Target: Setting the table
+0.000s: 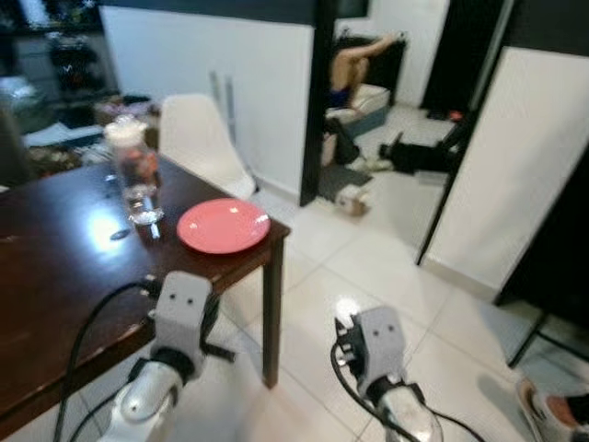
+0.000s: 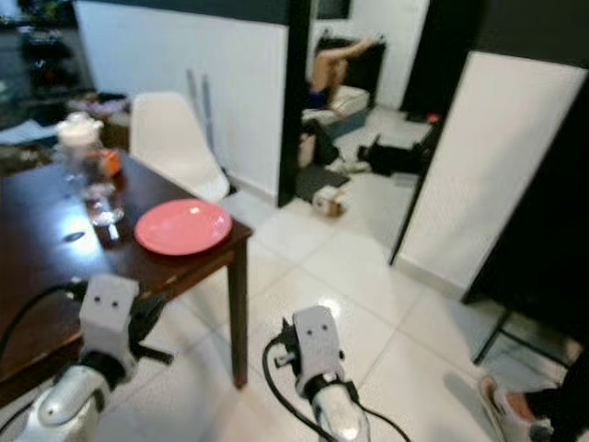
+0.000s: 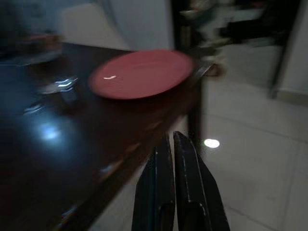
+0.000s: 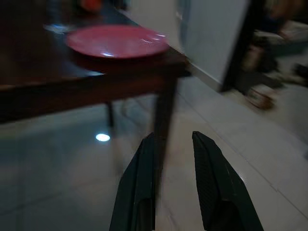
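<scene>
A pink plate (image 1: 223, 226) lies near the corner of the dark wooden table (image 1: 64, 285). Just behind it stands a clear bottle with a white lid (image 1: 126, 147). My left arm (image 1: 175, 322) is raised at the table's near edge, and its gripper (image 3: 172, 144) is shut with nothing in it, level with the edge, the plate (image 3: 142, 73) ahead. My right arm (image 1: 379, 354) hangs over the tiled floor beside the table leg. Its gripper (image 4: 173, 142) is open and empty, below the tabletop, with the plate (image 4: 115, 41) above it.
A white chair (image 1: 198, 143) stands at the table's far side. A dark doorway beyond shows a person (image 1: 354, 64) sitting amid things on the floor. A white partition (image 1: 511, 175) stands to the right. Someone's shoe (image 1: 543, 410) is at the lower right. White tiled floor spreads between.
</scene>
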`<state>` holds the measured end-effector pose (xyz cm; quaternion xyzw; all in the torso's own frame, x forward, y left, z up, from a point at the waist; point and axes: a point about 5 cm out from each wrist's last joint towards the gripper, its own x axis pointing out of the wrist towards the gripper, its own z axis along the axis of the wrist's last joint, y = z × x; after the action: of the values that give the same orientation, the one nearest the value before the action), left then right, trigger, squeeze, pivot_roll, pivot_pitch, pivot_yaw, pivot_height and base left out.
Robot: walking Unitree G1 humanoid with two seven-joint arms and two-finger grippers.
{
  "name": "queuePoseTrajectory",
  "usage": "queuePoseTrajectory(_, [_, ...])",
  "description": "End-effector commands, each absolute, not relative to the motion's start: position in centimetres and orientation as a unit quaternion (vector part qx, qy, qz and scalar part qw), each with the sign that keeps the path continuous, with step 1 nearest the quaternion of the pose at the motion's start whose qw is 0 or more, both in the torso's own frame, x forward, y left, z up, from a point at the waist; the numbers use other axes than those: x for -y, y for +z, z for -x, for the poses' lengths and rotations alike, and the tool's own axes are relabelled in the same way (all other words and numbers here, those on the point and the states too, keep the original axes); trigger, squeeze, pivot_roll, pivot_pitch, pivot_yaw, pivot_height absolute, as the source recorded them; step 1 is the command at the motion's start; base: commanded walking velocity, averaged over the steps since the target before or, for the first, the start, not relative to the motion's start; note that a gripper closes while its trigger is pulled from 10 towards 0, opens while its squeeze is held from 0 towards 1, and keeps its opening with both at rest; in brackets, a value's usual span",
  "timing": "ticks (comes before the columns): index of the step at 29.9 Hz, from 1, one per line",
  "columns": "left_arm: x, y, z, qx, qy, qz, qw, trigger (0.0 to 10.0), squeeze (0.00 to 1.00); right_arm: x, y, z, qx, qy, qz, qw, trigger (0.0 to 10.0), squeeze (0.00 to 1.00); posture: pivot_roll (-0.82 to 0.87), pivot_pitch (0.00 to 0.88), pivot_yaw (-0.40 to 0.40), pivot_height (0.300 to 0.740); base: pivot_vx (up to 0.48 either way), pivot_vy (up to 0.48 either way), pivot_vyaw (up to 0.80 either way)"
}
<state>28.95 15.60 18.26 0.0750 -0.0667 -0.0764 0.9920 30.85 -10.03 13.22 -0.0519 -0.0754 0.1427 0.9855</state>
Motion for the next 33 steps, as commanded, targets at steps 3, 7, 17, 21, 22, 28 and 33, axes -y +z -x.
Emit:
queuePoseTrajectory(3, [-15.5,17.3,-28.8,0.045,-0.077,-0.084,0.992,10.0,0.00,10.2,12.5,-30.6,0.060,0.140,0.048,0.987,10.0,0.00,0.09,0.043,0.037,0.740,0.000,0.000,0.79])
queuePoseTrajectory(7, [-16.2,16.0,-29.1,0.015,-0.052,-0.101,0.993,10.0,0.00,10.2,12.4,-30.6,0.060,0.138,0.048,0.987,10.0,0.00,0.08,0.043,0.040,0.740,0.000,0.000,0.79])
queuePoseTrajectory(17, [-17.2,14.7,-29.1,-0.017,-0.018,-0.134,0.991,10.0,0.00,10.3,12.4,-30.5,0.061,0.133,0.046,0.988,10.0,0.00,0.08,0.045,0.044,0.740,0.000,0.000,0.78])
queuePoseTrajectory(21, [-16.9,14.4,-29.3,-0.016,-0.015,-0.138,0.990,10.0,0.00,10.3,12.7,-30.6,0.071,0.124,0.035,0.989,10.0,0.00,0.08,0.045,0.043,0.740,0.000,0.000,0.38])
queuePoseTrajectory(22, [-16.8,14.4,-29.3,-0.014,-0.015,-0.138,0.990,10.0,0.00,10.3,12.8,-30.6,0.072,0.123,0.031,0.989,10.0,0.00,0.08,0.045,0.043,0.740,0.000,0.000,0.00])
queuePoseTrajectory(28, [-15.8,14.6,-29.7,-0.002,-0.020,-0.133,0.991,10.0,0.00,10.5,12.9,-30.5,0.075,0.121,0.023,0.990,10.0,0.00,0.07,0.045,0.043,0.740,0.465,0.000,0.00])
queuePoseTrajectory(33, [-15.2,14.8,-29.8,0.004,-0.030,-0.130,0.991,10.0,0.00,11.1,12.9,-30.5,0.074,0.106,0.018,0.991,10.0,0.00,0.07,0.048,0.047,0.740,0.480,0.000,0.00])
